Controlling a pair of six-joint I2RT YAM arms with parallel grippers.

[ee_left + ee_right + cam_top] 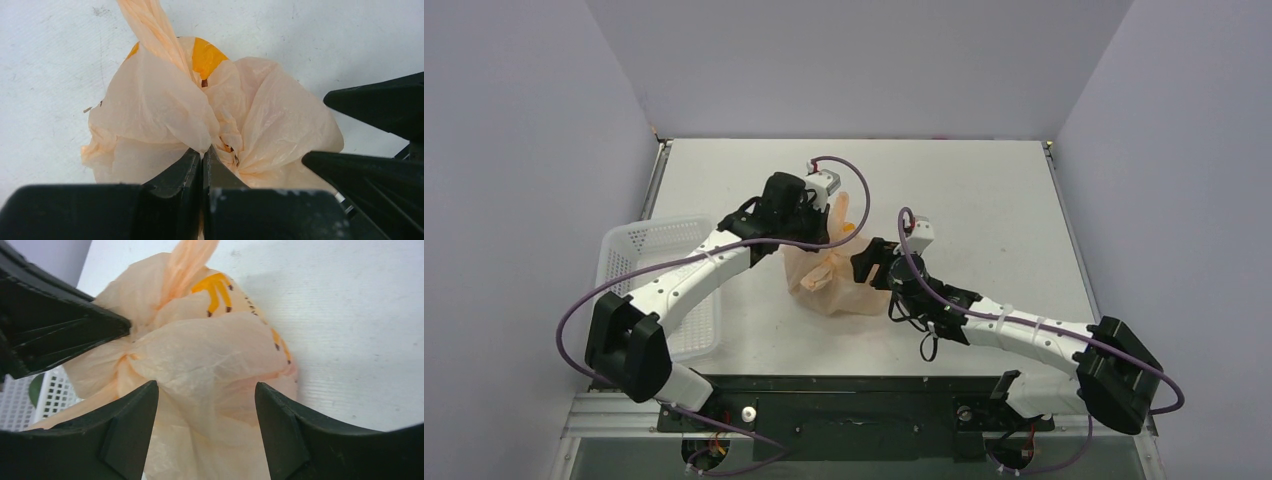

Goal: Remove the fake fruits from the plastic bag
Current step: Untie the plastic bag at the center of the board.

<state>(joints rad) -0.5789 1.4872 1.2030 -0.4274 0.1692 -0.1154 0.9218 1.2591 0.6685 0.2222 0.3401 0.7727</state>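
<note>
Pinches a gathered fold of the limp, likely slippery plastic bag in the clamped left gripper, right gripper spread wide astride it, empty.

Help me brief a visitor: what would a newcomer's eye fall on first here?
The crumpled peach plastic bag in the middle of the table stands out first, with orange printed marks and no fruit showing. The left pincer is shut on a fold of it, while the right pincer stands open astride it. A white mesh basket sits at the table's left edge.
</note>
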